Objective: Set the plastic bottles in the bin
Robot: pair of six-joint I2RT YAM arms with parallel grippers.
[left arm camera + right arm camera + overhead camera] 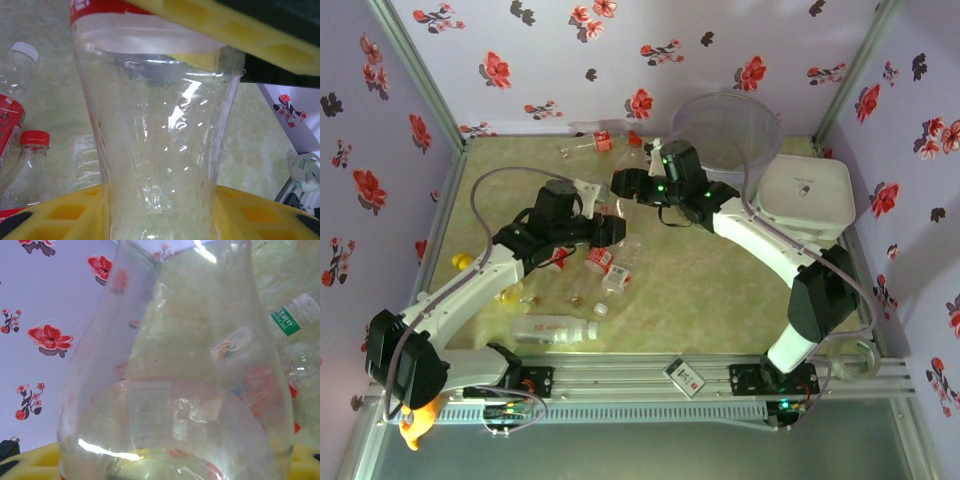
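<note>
A clear plastic bottle [160, 140] with a red label hangs above the table between both arms. My left gripper [608, 228] is shut on its lower body, with yellow fingers [250, 215] on either side. My right gripper [623, 185] is closing on the label end of the same bottle [175, 365], and one of its yellow fingers [225, 35] lies across that end. More plastic bottles lie on the table: a pair [605, 265] under the grippers, one [555, 328] near the front, and some [588, 148] at the back. The translucent bin [760, 130] stands at the back right, behind the right gripper.
A flat white rounded-square lid-like object [807, 195] sits right of the bin. A small yellow object [463, 262] lies at the table's left side. Flowered walls close in the table at the left, back and right. A green-labelled bottle [292, 317] lies beyond the held one.
</note>
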